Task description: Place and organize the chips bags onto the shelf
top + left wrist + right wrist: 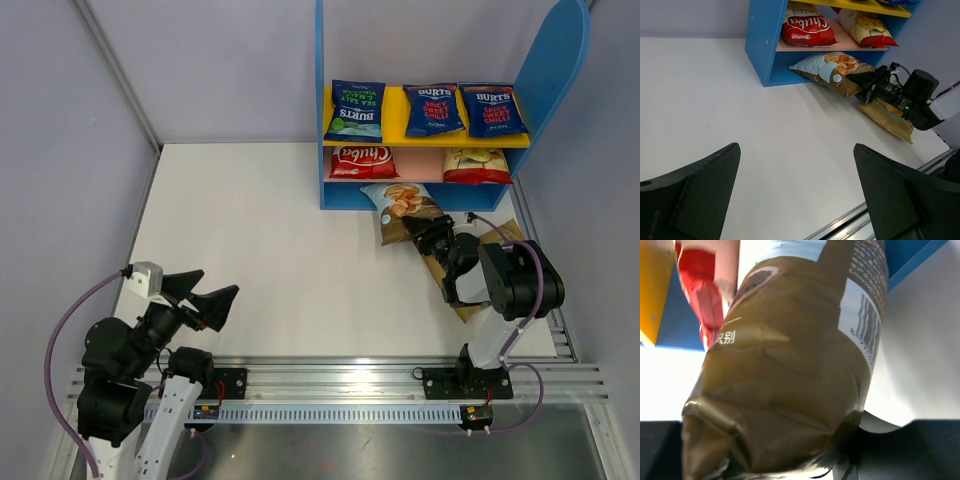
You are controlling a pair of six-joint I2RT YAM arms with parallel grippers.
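Lettering reads BURTS on three dark blue bags on the shelf's (322,100) yellow board: one SEA SALT (355,110), two SPICY SWEET CHILLI (434,108) (493,110). On the pink board we see a red Chuba bag (362,160) and a red-white bag (477,165). The right fingers (863,80) pinch the crinkled brown end of the glossy crisps bag (402,208), whose far end is at the blue base. A tan bag (887,120) lies flat on the tabletop (270,230). The left fingers (695,195) are spread wide, holding nothing.

light: bright, even, diffuse | shadows: soft, short | blur: right wrist close-up soft | glare: mild on bags
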